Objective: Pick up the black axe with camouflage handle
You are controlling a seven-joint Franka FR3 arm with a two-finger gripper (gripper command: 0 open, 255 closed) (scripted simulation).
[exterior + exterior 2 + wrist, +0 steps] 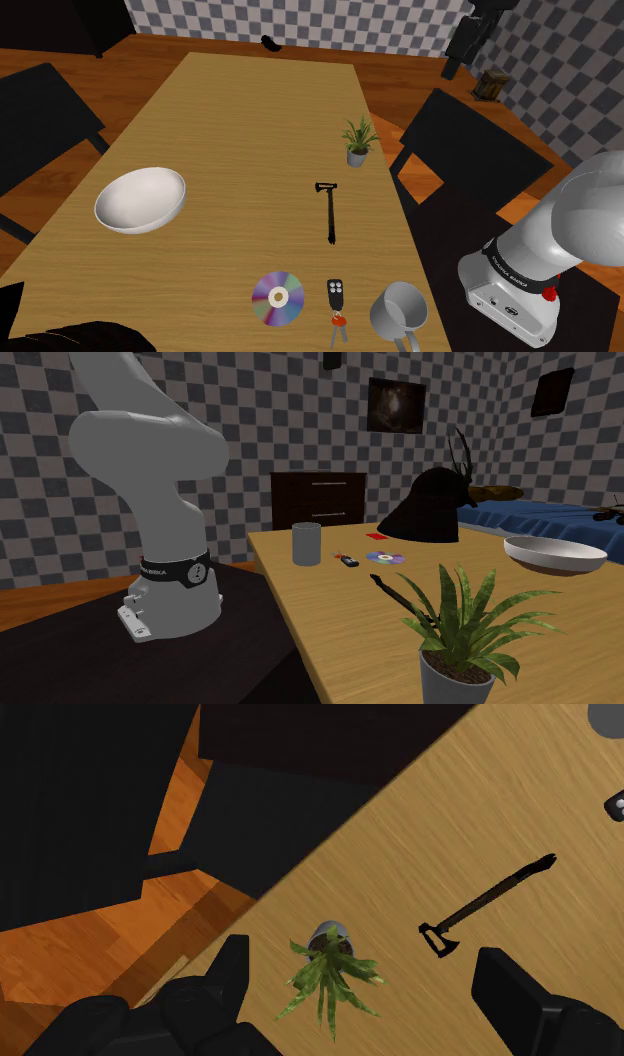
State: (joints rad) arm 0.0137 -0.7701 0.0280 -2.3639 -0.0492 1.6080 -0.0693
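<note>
arm [565, 225]: white links are seen at the lower right of the shoulder view, cut off by the frame edge | base [170, 602]: is seen at the left of the second exterior view, ringed by a black band | gripper [366, 966]: is pointed downward, black fingers [232, 966] are held wide apart

On the light wooden counter [340, 622] a slim black axe [397, 597] lies between a green potted plant [465, 637] in front and a grey cylindrical mug [306, 543] behind. A shallow white bowl [555, 554] stands further right.
</note>
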